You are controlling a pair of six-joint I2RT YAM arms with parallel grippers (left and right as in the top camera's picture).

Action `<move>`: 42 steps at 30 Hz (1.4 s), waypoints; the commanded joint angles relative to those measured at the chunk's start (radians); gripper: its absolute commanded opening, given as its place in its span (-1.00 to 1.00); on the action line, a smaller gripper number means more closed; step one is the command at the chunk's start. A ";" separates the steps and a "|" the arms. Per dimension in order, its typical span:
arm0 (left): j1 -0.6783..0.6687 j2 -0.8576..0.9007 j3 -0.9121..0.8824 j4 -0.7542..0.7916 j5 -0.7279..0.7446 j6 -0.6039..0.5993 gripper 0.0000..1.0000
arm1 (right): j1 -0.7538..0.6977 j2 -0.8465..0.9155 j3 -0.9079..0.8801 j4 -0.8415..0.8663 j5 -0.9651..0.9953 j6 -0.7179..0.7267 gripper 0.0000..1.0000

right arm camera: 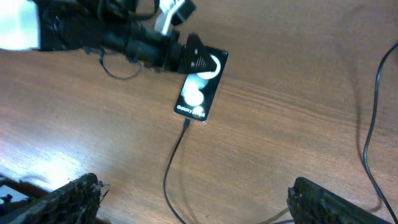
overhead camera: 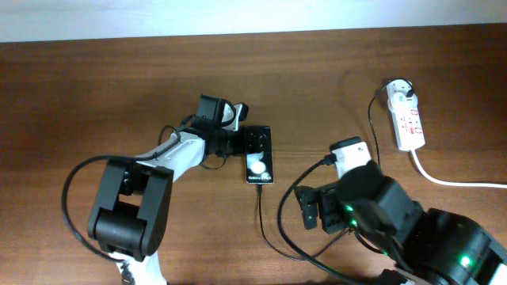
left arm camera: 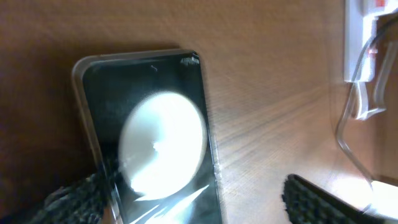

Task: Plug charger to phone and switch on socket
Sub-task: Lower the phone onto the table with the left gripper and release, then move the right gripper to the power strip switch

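The black phone (overhead camera: 259, 157) lies on the table with two white circles on it, and also shows in the right wrist view (right arm camera: 200, 93). The thin black charger cable (overhead camera: 261, 207) meets the phone's near end with its tip (right arm camera: 186, 125). Its white plug head (overhead camera: 402, 93) sits in the white socket strip (overhead camera: 409, 123). My left gripper (overhead camera: 240, 142) is open over the phone's far end. In the left wrist view (left arm camera: 199, 205) the phone (left arm camera: 155, 124) lies between its fingers, against the left one. My right gripper (overhead camera: 306, 209) is open and empty, with the cable (right arm camera: 169, 180) on the table far below its fingers.
The strip's thick white cord (overhead camera: 451, 180) runs off to the right edge. Loops of black cable (overhead camera: 295, 241) lie by the right arm. The strip's end shows at the top right of the left wrist view (left arm camera: 360, 37).
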 commanded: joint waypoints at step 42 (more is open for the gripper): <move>0.274 -1.973 0.008 -1.492 -0.329 0.185 0.99 | -1.147 1.189 0.347 0.456 -0.117 -0.036 -0.92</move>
